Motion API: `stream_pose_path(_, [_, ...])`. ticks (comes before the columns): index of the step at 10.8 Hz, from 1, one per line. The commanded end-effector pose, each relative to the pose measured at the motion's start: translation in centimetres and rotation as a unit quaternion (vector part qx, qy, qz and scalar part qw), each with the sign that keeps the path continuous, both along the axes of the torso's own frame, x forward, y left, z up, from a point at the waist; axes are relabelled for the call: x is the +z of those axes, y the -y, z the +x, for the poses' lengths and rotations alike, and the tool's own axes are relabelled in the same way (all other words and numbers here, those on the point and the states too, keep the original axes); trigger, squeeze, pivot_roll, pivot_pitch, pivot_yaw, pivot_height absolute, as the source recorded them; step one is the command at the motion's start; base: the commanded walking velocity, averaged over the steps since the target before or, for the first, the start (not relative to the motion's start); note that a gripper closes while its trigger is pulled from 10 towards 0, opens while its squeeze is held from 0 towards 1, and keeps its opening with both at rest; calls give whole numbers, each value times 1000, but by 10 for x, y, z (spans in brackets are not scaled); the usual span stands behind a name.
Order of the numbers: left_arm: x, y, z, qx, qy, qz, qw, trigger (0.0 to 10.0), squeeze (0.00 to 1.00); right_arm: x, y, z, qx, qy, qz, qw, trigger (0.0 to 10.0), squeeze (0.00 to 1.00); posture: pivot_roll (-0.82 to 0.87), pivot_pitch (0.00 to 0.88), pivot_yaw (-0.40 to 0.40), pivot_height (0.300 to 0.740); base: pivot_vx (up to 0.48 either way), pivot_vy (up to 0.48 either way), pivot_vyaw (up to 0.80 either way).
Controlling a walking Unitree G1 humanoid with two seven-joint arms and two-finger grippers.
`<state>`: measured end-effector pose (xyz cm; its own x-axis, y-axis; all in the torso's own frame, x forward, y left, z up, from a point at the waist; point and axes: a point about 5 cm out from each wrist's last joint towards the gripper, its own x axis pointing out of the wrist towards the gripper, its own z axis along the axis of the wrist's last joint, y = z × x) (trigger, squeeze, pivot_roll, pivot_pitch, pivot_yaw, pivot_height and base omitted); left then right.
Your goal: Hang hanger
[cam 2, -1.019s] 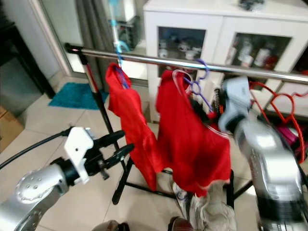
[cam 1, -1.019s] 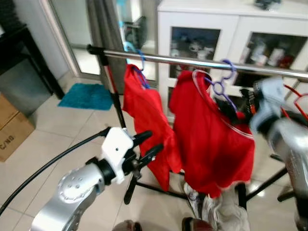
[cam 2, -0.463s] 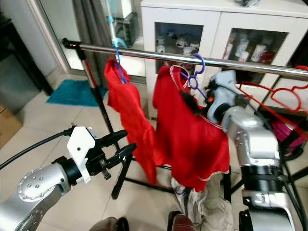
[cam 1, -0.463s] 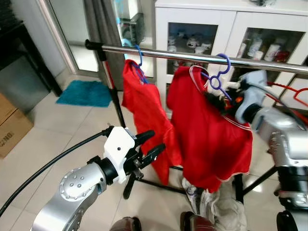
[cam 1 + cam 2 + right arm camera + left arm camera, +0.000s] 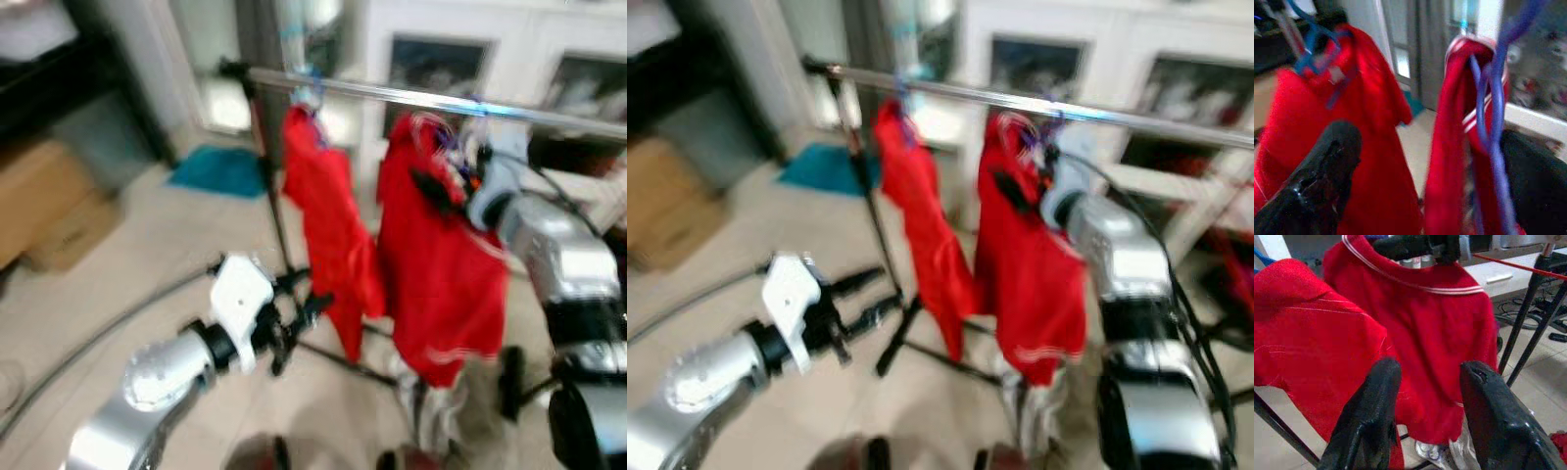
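Observation:
Both eye views are blurred. A steel rail (image 5: 392,95) carries two red shirts. The left shirt (image 5: 328,225) hangs on a blue hanger (image 5: 1315,44). The right shirt (image 5: 441,274) hangs on a purple hanger (image 5: 1488,122) whose hook reaches up to the rail. My right gripper (image 5: 446,181) is raised at this shirt's collar, open; in the right wrist view its fingers (image 5: 1327,161) stand wide apart with the purple hanger between them. Lower down, in front of the left shirt, my left gripper (image 5: 299,313) is open and holds nothing, its fingers (image 5: 1371,416) pointing at the shirts.
A white cabinet (image 5: 431,39) with glass doors stands behind the rail. The rack's black post and legs (image 5: 279,235) go down to the tiled floor. A teal mat (image 5: 220,168) and a cardboard box (image 5: 49,206) lie at the left. Crumpled clothes (image 5: 441,421) lie under the right shirt.
The whole picture has shifted right and blurred, so the camera moved. The right gripper, in motion a second ago, is still moving at the purple hanger. The left arm is moving too.

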<state>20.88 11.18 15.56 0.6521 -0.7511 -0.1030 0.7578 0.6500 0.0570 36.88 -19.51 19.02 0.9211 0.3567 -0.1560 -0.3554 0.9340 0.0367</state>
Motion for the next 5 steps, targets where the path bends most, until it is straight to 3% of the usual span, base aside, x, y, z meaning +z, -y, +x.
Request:
stream_pose_path(1, [1, -3, 2, 2, 3, 5, 1000, 10000, 0, 4, -1, 3, 1, 8, 0, 1000, 10000, 0, -4, 80, 63, 740, 0, 0, 0])
stream_pose_path(5, [0, -3, 5, 3, 7, 7, 1000, 10000, 0, 9, 6, 20, -59, 19, -14, 998, 10000, 0, -2, 71, 60, 740, 0, 0, 0])
